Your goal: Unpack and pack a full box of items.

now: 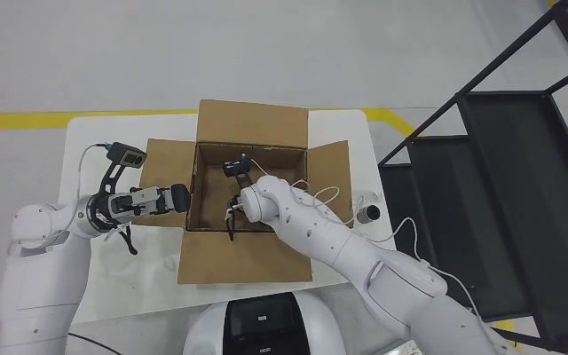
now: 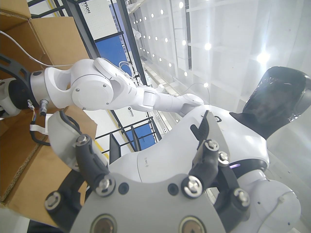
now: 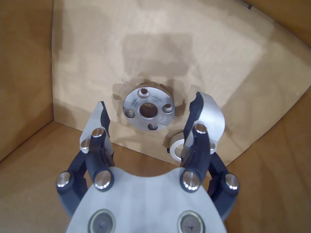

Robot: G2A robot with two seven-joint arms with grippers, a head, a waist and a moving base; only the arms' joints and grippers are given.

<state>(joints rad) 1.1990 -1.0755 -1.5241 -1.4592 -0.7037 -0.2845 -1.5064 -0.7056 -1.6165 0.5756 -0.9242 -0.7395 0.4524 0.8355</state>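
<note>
bright ceiling lamps (image 2: 208, 46) flaring, dim inside the box (image 3: 24, 49), evenly lit table (image 1: 106, 133), bowed edges

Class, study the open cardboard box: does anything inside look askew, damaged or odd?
Inside the cardboard box, the brown paper sheet is puckered and nicked beside the round silver metal flange, as if pressed in. Otherwise nothing stands out.

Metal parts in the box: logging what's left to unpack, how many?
2. A holed flange lies ahead of the open right gripper; a smaller ring sits beside it, partly behind that gripper. More may be hidden.
</note>
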